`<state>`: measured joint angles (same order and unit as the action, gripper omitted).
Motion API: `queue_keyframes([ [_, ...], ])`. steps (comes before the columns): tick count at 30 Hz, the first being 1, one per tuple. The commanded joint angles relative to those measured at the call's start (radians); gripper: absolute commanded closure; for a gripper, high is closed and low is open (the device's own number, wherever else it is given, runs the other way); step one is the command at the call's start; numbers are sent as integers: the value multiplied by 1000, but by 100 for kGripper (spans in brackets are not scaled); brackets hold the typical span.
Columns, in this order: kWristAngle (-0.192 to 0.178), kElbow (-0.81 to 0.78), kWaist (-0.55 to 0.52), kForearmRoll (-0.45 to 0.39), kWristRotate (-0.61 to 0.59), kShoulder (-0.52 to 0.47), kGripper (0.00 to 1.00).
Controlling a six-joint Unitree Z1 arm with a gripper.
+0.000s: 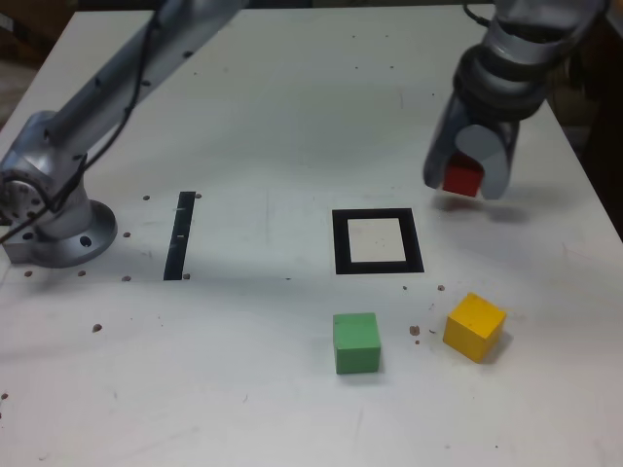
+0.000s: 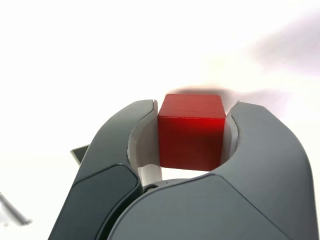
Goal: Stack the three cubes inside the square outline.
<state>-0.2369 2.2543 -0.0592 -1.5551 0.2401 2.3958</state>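
Red cube (image 1: 462, 179) is btwn the fingers (image 2: 272, 150), clenched on it w/ one pad against each of two opp. sides; its top and one side show in wrist view. Its underside is clear of the table (image 1: 263, 370). Outline (image 1: 342, 243) lies flat near the fingers, toward ext. view's L and a bit lower in that pic, w/ nothing stacked on its pale centre. Yellow cube (image 1: 474, 327) sits on the table below the fingers in ext. view, turned at an angle, corner toward the cam. Green cube (image 1: 356, 343) is also on the table, below and L of the fingers in ext. view, apart from yellow and squarer to the cam. Black strip (image 1: 179, 235) lies well apart from the fingers, far to ext. view's L, btwn arm base (image 1: 68, 233) and outline.
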Motion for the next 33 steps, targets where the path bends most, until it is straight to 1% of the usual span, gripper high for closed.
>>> queue_keyframes([
  [1,0,-108,-24,9,-41,-147,72],
  [4,15,-259,-55,37,-97,-253,72],
  [7,37,-388,-85,69,-148,-328,72],
  [11,68,-526,-117,123,-230,-385,72],
  [15,106,-642,-130,196,-323,-419,72],
  [18,122,-693,-130,237,-378,-425,72],
  [22,134,-711,-120,256,-423,-397,72],
  [27,153,-717,-111,284,-438,-355,72],
  [33,156,-728,-106,315,-436,-346,72],
])
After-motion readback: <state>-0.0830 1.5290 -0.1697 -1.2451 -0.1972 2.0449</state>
